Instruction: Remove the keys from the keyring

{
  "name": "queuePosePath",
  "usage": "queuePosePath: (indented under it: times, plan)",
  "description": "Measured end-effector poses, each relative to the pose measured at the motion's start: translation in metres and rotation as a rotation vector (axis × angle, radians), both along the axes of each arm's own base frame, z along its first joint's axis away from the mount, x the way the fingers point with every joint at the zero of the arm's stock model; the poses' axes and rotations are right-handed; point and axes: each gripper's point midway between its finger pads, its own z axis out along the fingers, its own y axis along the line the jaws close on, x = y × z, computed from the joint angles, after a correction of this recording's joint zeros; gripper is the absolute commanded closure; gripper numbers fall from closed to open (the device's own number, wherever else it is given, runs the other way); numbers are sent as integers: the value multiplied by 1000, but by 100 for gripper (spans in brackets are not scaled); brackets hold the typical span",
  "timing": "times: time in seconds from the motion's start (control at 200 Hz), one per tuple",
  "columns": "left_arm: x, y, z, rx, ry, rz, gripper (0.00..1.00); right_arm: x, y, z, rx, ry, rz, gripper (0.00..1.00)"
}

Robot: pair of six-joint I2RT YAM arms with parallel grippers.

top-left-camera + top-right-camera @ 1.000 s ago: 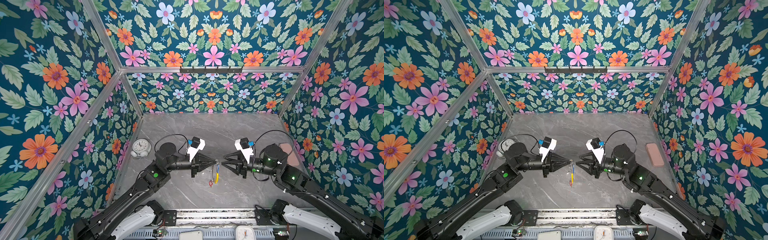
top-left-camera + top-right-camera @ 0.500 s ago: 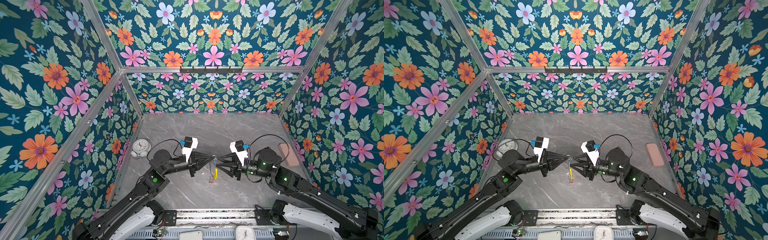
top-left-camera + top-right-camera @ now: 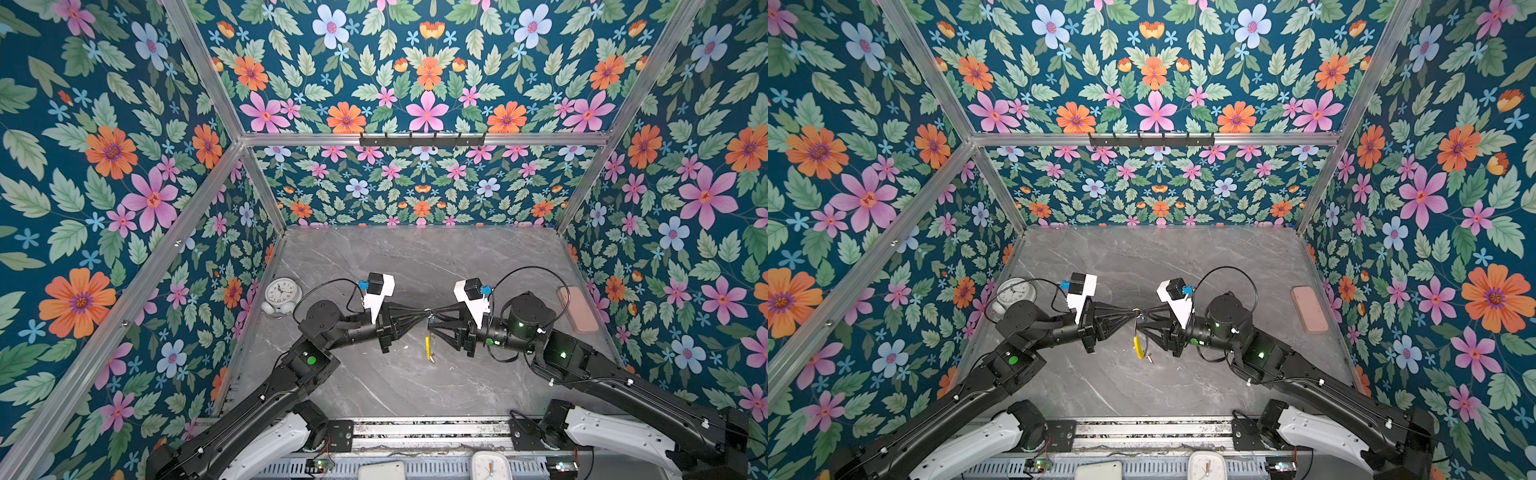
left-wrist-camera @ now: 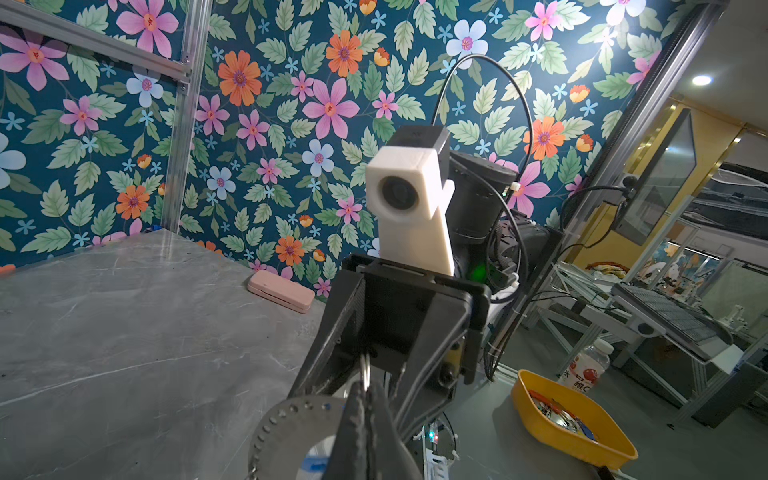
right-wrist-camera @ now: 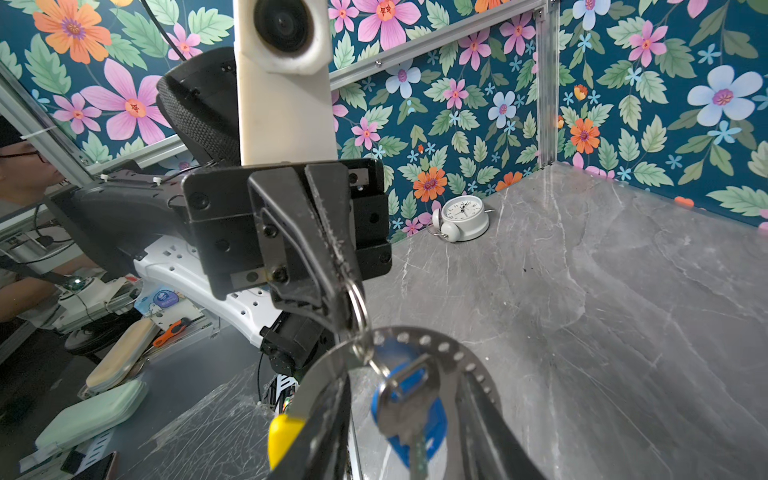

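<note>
Both grippers meet nose to nose above the middle of the table in both top views. My left gripper [image 3: 424,312] [image 4: 365,395] is shut on a small silver split ring [image 4: 365,371] [image 5: 356,305]. From that ring hangs the keyring [image 5: 415,333] [image 4: 286,415], a flat grey hoop with a yellow sleeve [image 3: 427,347] [image 3: 1137,345] [image 5: 284,436]. A silver key with a blue tag [image 5: 411,411] dangles inside the hoop. My right gripper [image 3: 433,322] [image 5: 405,382] is open, its fingers [image 5: 332,419] standing either side of that key along the hoop's arcs. Whether they touch the hoop I cannot tell.
A round white alarm clock [image 3: 283,293] [image 5: 463,216] stands by the left wall. A pink case [image 3: 577,309] [image 4: 282,293] lies by the right wall. Floral walls close off three sides. A yellow bin [image 4: 573,419] sits outside, beyond the table's front edge.
My right gripper has moved left across the gap and now has its fingers around the hanging keyring. The left gripper kept its hold and shifted only slightly.
</note>
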Motion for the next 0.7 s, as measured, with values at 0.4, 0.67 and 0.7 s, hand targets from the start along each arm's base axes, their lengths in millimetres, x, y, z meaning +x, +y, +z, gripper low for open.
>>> queuePosePath:
  times: [0.4, 0.67, 0.7]
  plan:
    - [0, 2, 0, -10, -1, 10, 100, 0, 0, -1, -14, -20, -1, 86]
    - [2, 4, 1, -20, 8, 23, 100, -5, 1, -1, -26, -23, 19, 100]
    - [2, 4, 0, -21, 12, 26, 100, -5, 1, -2, -30, -23, 20, 100]
